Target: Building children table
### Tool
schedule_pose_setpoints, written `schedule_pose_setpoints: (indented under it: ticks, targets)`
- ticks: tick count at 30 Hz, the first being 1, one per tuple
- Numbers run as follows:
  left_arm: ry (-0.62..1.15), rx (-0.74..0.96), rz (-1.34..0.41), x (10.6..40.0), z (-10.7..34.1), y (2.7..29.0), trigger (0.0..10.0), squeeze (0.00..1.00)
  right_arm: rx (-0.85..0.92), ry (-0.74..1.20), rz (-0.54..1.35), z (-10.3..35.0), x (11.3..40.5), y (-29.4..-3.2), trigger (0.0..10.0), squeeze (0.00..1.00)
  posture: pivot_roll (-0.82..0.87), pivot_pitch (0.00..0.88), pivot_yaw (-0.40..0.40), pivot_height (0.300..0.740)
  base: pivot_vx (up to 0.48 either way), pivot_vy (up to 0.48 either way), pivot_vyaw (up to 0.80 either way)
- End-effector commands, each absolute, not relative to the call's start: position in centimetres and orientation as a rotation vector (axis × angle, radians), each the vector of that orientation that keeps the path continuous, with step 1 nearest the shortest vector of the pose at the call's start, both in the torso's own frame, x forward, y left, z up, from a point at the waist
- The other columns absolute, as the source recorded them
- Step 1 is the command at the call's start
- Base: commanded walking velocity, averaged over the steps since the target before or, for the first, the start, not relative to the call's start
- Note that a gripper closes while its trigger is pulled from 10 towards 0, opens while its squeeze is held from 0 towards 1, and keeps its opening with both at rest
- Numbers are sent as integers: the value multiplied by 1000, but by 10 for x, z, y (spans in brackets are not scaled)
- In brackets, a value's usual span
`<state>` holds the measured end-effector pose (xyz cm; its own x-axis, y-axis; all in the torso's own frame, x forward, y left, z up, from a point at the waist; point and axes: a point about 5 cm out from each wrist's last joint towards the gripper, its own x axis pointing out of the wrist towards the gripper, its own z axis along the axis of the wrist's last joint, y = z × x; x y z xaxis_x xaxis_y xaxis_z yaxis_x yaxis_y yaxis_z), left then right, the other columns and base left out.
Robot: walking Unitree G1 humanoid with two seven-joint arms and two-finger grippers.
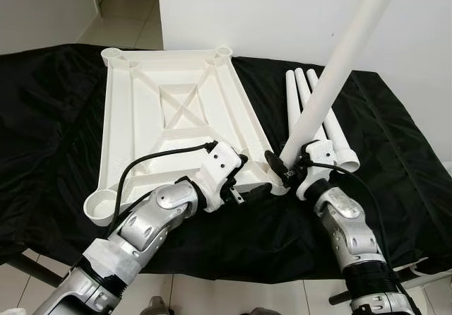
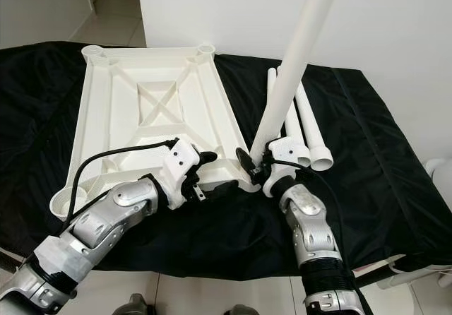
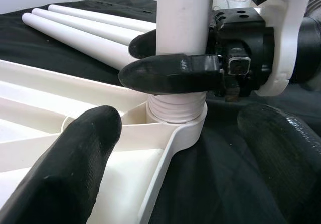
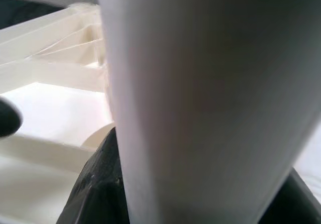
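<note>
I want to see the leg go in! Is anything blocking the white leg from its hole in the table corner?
Nothing visible blocks it. The right pincer holds the white leg with its threaded end already sitting in the corner socket of the upside-down tabletop. The left pincer sits at the tabletop's edge beside that corner, not in the way.

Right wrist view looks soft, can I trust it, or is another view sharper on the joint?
Right wrist view: the leg is too close, blurred. Left wrist view: sharp on the threaded end in the table top socket, right gripper clamped above. Eye views: evenly lit, clear.
</note>
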<state>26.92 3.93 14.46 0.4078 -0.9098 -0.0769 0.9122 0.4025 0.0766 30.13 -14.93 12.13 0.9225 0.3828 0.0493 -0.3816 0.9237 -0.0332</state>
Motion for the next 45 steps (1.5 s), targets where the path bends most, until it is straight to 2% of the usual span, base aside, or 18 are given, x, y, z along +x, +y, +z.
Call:
schedule_pose_setpoints:
  ticks: [1,8,13,21,22,28,35,36,37,38,45]
  targets:
    - [14,141,-1246,268,145,37,10000,0,-20,9,304,110,300,-146,10000,0,28,0,-62,740,0,0,0]
    - [-19,146,-1158,278,146,38,10000,0,56,12,119,110,296,-134,10000,0,25,0,-68,740,0,0,0]
    - [-63,119,-1016,293,153,43,10000,0,71,13,-23,110,290,-127,10000,0,28,0,-74,740,0,0,0]
    - [-52,122,-954,301,152,47,10000,0,79,7,-31,112,286,-120,10000,4,33,0,-77,740,0,0,0]
    - [-50,137,-938,303,151,49,10000,0,88,-4,-16,113,285,-119,10000,1000,33,0,-77,740,0,0,0]
    - [-36,161,-908,308,149,52,10000,0,92,-33,0,116,282,-119,10000,1000,34,0,-78,740,0,0,0]
    - [-8,234,-889,311,144,57,10000,0,68,-75,29,117,266,-126,10000,1000,37,0,-78,740,0,0,0]
    - [-2,247,-891,311,142,57,10000,0,60,-78,43,116,262,-127,10000,867,36,0,-78,740,0,0,0]
    - [-2,247,-891,311,142,57,10000,0,60,-78,43,116,262,-127,10000,867,36,0,-78,740,0,0,0]
    - [4,259,-890,311,142,58,10000,0,56,-83,49,116,257,-128,10000,0,34,0,-77,740,0,0,0]
    - [67,335,-847,316,132,70,10000,0,48,-87,58,113,240,-141,10000,0,26,0,-73,740,0,0,0]
